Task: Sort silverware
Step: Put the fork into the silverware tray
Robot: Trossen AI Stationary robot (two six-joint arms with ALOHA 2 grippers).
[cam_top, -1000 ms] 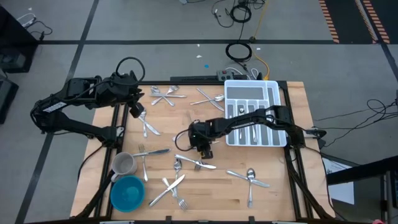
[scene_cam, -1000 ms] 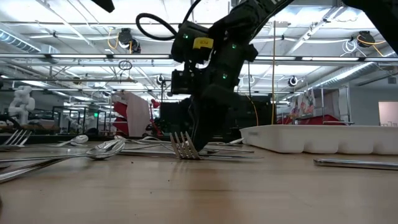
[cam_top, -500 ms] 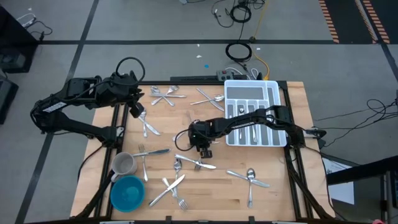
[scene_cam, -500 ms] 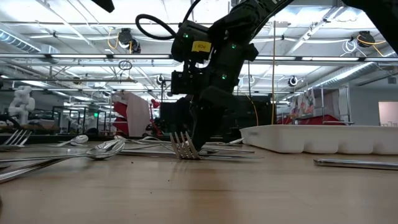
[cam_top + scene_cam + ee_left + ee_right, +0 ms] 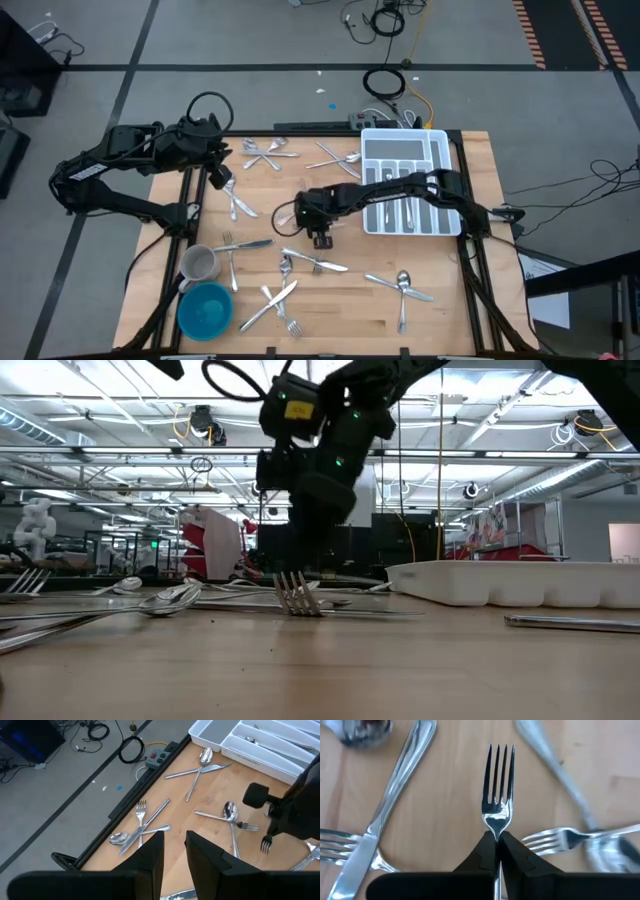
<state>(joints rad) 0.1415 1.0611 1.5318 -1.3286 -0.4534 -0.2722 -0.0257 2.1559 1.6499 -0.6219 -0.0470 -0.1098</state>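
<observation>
Left gripper (image 5: 174, 851): hangs above the table's left rear part, fingers a little apart, nothing between them.
Fork (image 5: 498, 790): clamped at the neck by the right gripper (image 5: 496, 845), near the table (image 5: 440, 320) middle; handle hidden between the fingers, tines pointing forward, away from the wrist.
Height: fork seems lifted clear of the wood, hanging tines-down in the left wrist view (image 5: 266, 843); judged only, contact not sure.
Handling: probably light, stiff, smooth and slippery; thin neck gives little surface, so may swivel in a narrow pinch.
Best hold: likely the flat handle close to the neck, across the width.
Other silverware (image 5: 262, 152): scattered flat on the wood, some crossing each other on either side of the held fork.
Tray (image 5: 437, 140): at the right rear, well apart from the fork.
</observation>
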